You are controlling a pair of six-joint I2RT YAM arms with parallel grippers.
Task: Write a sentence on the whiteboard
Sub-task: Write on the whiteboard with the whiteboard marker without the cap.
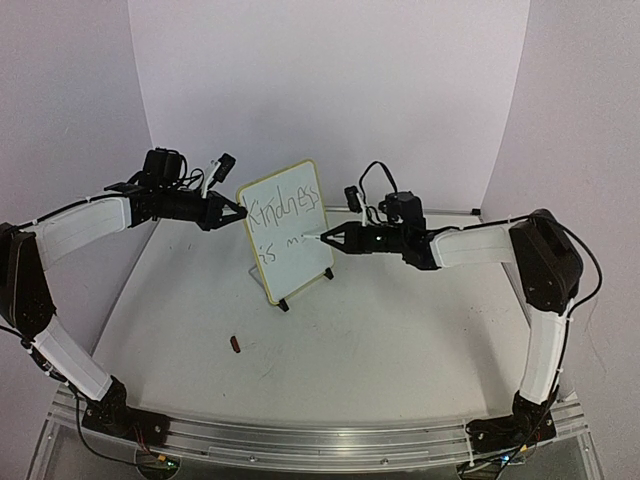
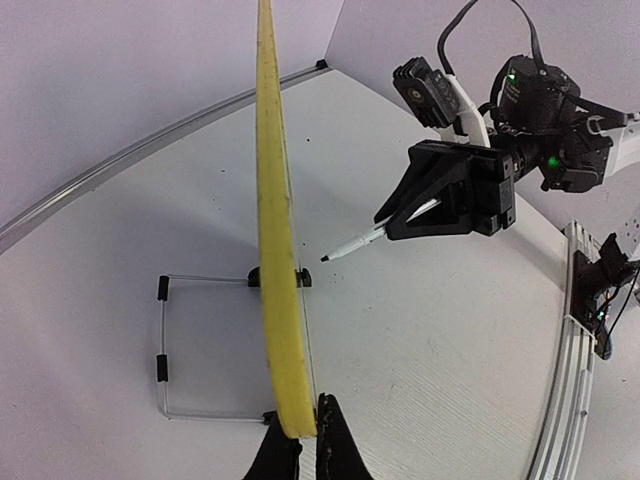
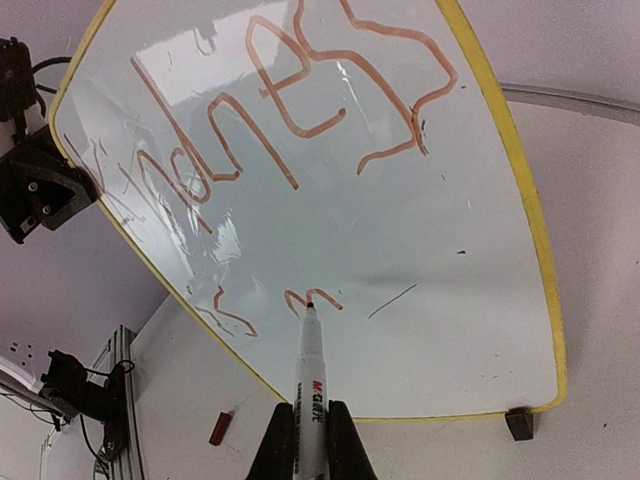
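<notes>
Our marker (image 3: 308, 375) sits clamped in the right gripper (image 3: 310, 415), tip right at the "m" of the sentence (image 3: 292, 112) "Kindness is m" on the propped whiteboard (image 3: 430, 250) just ahead. Our left gripper (image 2: 303, 437) pinches the board's opposite edge, and a small reddish piece (image 1: 236, 345) lies on the table (image 1: 400, 340) below that hand.

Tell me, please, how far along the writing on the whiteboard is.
Done: "Kindness" fills the top line of the whiteboard and "is" starts the second. In hand: the right gripper, shut on the marker, has the tip at the "m", while the left gripper clamps the board's edge. Left: the rest of that word.
</notes>
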